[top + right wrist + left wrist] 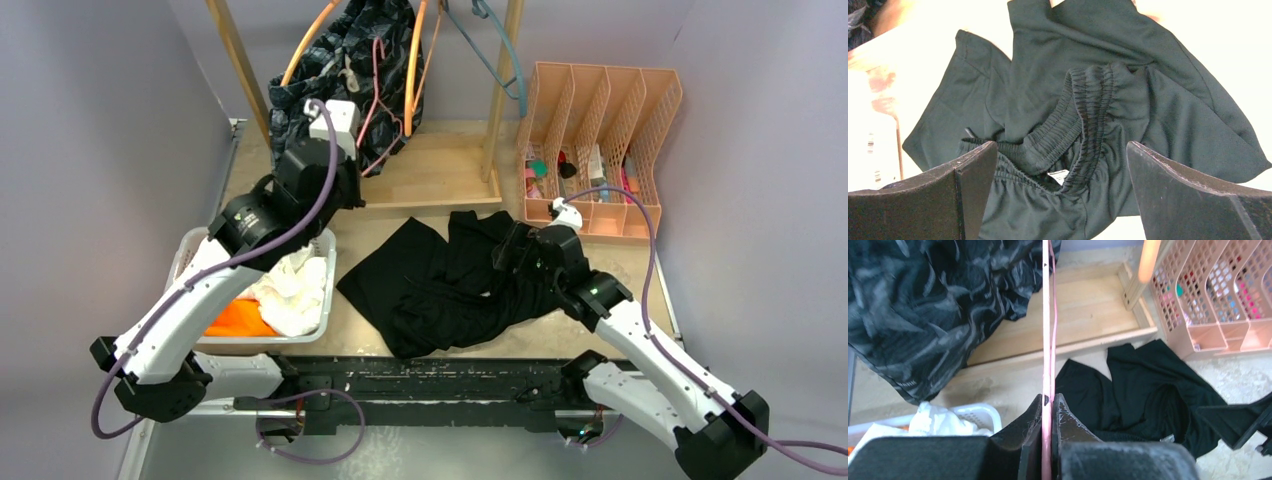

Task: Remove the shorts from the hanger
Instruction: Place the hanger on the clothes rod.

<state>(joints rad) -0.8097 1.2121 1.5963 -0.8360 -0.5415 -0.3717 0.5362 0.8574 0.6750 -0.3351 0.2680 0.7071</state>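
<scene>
The left gripper (1048,401) is observed at the wooden rack (440,165), its jaws closed narrowly on a thin pink hanger (1047,340) that runs straight up between them. The camo-patterned shorts (340,50) are found hanging at the rack, just beside an orange hanger (412,70); which hanger carries them cannot be determined. The black shorts (430,285) are noted lying crumpled on the table (355,328), off any hanger, with the elastic waistband turned up. The right gripper (1062,147) is held directly above that waistband, jaws spread wide and nothing held. The white shorts (295,290) and orange shorts (240,318) are recorded inside the white basket (262,343) at the left. A peach file organiser (600,100) is seen at the rear right.
</scene>
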